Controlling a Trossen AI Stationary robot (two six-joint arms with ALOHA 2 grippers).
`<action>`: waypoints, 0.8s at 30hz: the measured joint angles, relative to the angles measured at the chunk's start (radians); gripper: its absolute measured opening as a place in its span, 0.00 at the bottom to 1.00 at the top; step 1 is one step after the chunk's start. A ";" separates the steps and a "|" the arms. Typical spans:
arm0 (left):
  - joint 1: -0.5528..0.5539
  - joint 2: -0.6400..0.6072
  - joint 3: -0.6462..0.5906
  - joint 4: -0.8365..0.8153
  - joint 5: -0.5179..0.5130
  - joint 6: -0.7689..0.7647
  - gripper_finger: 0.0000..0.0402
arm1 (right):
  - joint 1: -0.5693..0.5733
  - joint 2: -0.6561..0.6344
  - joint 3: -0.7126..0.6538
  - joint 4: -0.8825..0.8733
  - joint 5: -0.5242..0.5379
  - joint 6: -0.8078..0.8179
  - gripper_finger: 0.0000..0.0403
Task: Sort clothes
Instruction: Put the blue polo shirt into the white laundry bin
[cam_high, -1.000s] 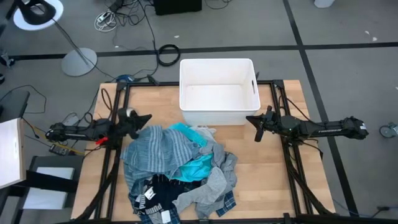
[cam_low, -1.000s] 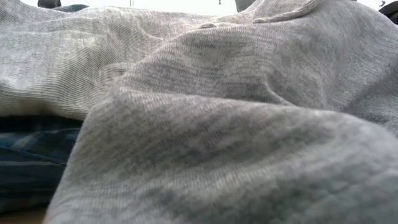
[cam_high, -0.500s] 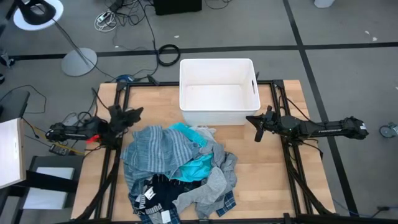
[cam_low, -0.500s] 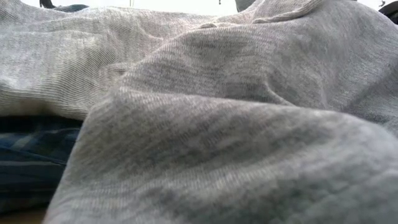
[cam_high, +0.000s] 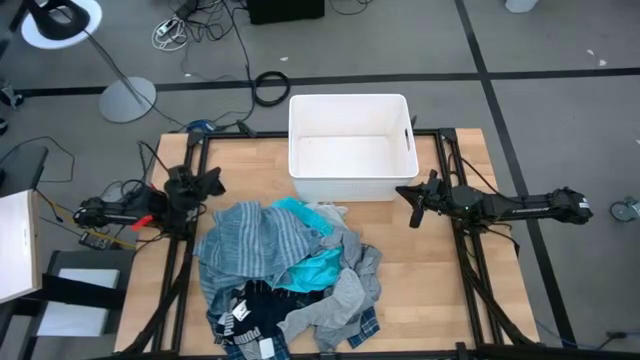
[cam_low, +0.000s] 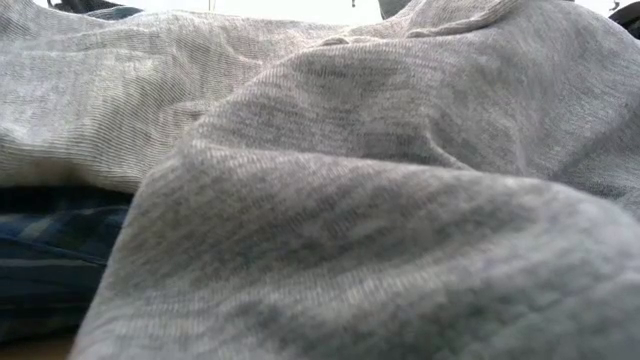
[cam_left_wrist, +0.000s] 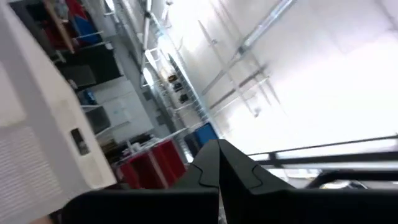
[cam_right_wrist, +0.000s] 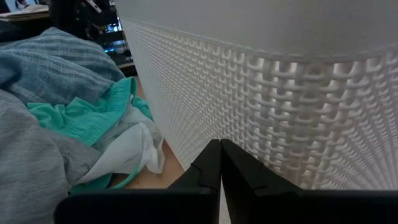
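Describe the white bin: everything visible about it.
The bin is a white rectangular tub, plastic by the look of it, standing upright at the table's far edge, midway between the two arms. From above it looks empty, with smooth inner walls and a handle slot in its right wall. The right wrist view shows its outer wall moulded in a woven basket texture. The clothes lie in front of it, reaching its near wall.

Clothes heaped loose on tabletop (cam_high: 420, 290): blue-grey striped garment (cam_high: 250, 243) uppermost at left, turquoise garment (cam_high: 312, 268) mid-pile, plain grey garment (cam_high: 340, 298) draped right, navy lettered garment (cam_high: 250, 318) and plaid shirt (cam_high: 366, 325) at near edge.
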 joint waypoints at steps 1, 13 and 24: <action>0.000 0.000 0.001 0.013 0.012 0.041 0.01 | 0.000 0.000 0.000 0.000 0.000 0.000 0.03; 0.000 0.169 0.650 -0.984 0.088 0.380 0.01 | 0.000 0.000 0.000 0.000 0.000 0.000 0.03; 0.000 0.822 1.318 -1.743 0.113 0.519 0.01 | 0.000 0.000 0.000 0.002 0.000 0.000 0.03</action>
